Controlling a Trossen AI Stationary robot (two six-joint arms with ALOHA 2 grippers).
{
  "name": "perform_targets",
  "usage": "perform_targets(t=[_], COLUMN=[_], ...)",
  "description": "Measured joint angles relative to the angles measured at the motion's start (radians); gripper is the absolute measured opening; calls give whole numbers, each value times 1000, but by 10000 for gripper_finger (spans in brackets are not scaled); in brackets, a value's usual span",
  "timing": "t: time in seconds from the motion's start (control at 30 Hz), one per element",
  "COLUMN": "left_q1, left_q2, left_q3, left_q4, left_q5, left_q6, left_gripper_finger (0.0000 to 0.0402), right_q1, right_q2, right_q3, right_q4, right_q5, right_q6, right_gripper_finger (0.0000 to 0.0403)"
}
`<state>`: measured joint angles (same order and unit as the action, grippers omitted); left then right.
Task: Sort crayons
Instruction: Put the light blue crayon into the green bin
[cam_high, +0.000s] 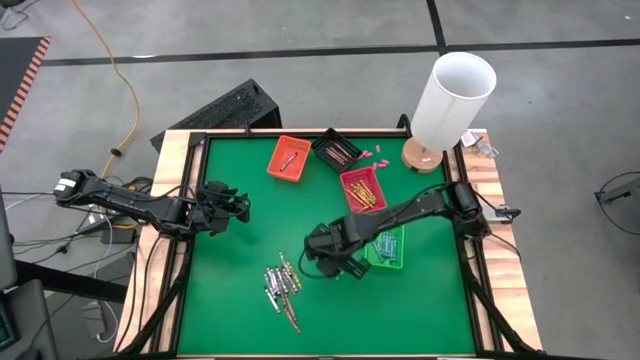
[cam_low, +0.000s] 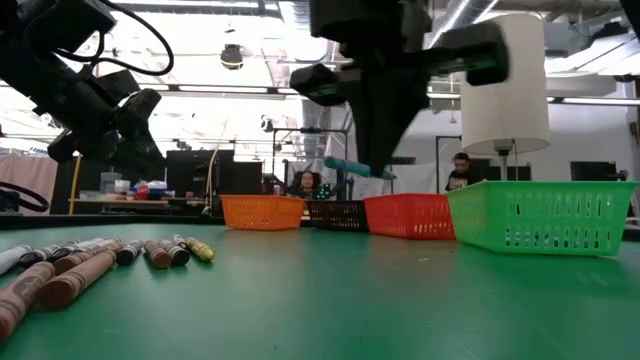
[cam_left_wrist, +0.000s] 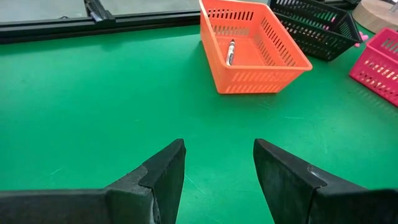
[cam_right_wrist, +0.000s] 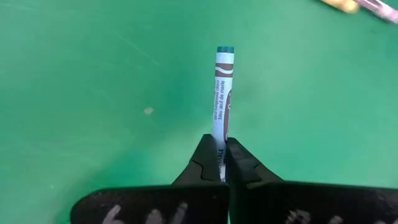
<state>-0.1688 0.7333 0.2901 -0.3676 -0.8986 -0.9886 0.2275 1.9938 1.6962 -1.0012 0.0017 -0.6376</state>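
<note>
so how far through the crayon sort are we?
Partly done. Crayons already lie in the orange tray, black tray, red tray and green tray. In hand: the right end effector is shut on a light blue crayon, lifted off the table. Left: the crayon pile. The left end effector waits open.

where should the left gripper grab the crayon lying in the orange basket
Grip the crayon at mid-length, coming straight down from above. It lies flat and alone on the floor of the orange basket, whose raised walls block a sideways approach. Set the fingers across its thin width so they close on its long sides. The left gripper is open and hovers over bare mat short of the basket.
</note>
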Motion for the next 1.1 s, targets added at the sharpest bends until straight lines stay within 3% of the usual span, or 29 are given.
perform_targets(t=[0.33, 0.7, 0.93, 1.1], left_q1=[0, 0, 0, 0], left_q2=[0, 0, 0, 0], left_q3=[0, 0, 0, 0], left_q4=[0, -1, -1, -1], left_q5=[-7, -26, -31, -44], left_q6=[1, 12, 13, 13], left_gripper_finger=[180, 180, 180, 180], right_q1=[-134, -257, -229, -162], right_q2=[-23, -245, -412, -475], right_q3=[80, 53, -59, -158], right_q4=[-145, -202, -197, -205], right_q5=[0, 1, 12, 120], right_q6=[44, 123, 219, 230], right_gripper_finger=[1, 0, 0, 0])
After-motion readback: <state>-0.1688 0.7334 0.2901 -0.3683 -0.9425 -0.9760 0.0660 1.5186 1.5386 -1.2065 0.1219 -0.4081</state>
